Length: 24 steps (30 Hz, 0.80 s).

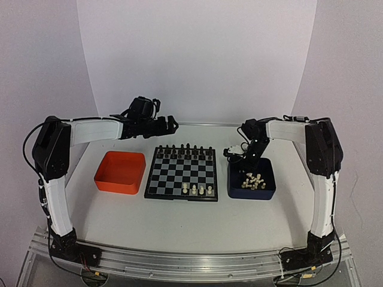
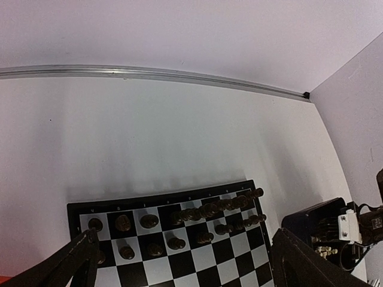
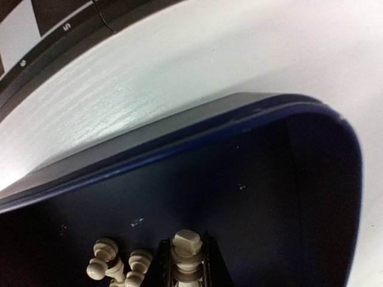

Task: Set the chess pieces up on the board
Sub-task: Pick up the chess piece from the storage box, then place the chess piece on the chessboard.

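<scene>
The board (image 1: 177,176) lies in the middle of the table. Black pieces (image 1: 182,150) fill its far two rows, and four cream-white chess pieces (image 1: 198,190) stand on its near row. More cream-white chess pieces (image 1: 254,180) lie heaped in the dark blue tray (image 1: 251,195). My right gripper (image 1: 247,169) reaches down into that tray. In the right wrist view this right gripper (image 3: 186,256) is shut on one cream piece (image 3: 187,243), with loose pieces (image 3: 114,263) beside it. My left gripper (image 1: 164,126) hovers open behind the board's far left corner, holding nothing.
An orange tray (image 1: 117,186) sits left of the board. In the left wrist view the board's rim (image 2: 161,198) and black pieces (image 2: 203,212) lie below the open left gripper (image 2: 185,266). A metal rail (image 2: 149,73) marks the table's far edge.
</scene>
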Available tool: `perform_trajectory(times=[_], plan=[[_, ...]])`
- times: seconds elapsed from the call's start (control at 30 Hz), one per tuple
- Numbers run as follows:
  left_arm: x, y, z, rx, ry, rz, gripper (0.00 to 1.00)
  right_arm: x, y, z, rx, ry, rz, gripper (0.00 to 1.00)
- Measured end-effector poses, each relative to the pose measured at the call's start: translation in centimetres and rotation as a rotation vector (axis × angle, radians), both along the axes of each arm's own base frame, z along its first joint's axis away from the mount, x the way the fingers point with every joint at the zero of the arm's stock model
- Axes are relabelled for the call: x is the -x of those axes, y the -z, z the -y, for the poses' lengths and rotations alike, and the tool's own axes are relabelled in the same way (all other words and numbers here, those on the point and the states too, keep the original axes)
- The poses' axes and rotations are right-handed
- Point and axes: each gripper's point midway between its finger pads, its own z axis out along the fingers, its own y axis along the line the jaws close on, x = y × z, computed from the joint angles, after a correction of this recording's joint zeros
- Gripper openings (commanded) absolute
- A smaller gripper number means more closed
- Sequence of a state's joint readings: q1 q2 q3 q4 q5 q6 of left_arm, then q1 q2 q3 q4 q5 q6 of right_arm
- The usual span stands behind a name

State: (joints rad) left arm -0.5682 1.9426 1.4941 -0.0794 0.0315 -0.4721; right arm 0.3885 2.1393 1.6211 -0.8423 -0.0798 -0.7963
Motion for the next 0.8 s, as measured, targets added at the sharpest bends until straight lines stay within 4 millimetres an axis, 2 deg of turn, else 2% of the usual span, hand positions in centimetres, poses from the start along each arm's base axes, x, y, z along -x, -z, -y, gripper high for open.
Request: perform_trajectory(times=[0.2, 0.47, 0.63, 0.8], plan=[[0.7, 0.0, 0.3, 0.024, 0.033, 0.002, 1.00, -0.2, -3.6, -1.0, -0.076, -0.009, 0.057, 0.00], [1.9, -2.4, 2.0, 0.106, 0.140, 0.036, 1.00, 0.3, -8.8, -2.4, -0.209, -0.021, 0.140, 0.00], [3.8, -3.9, 3.9, 0.178, 0.285, 0.034, 1.00, 1.2, -12.5, -3.6, -0.344, -0.019, 0.212, 0.00], [6.9, -4.8, 6.9, 0.206, 0.457, 0.029, 1.00, 1.6, -16.3, -5.9, -0.511, -0.032, 0.310, 0.00]])
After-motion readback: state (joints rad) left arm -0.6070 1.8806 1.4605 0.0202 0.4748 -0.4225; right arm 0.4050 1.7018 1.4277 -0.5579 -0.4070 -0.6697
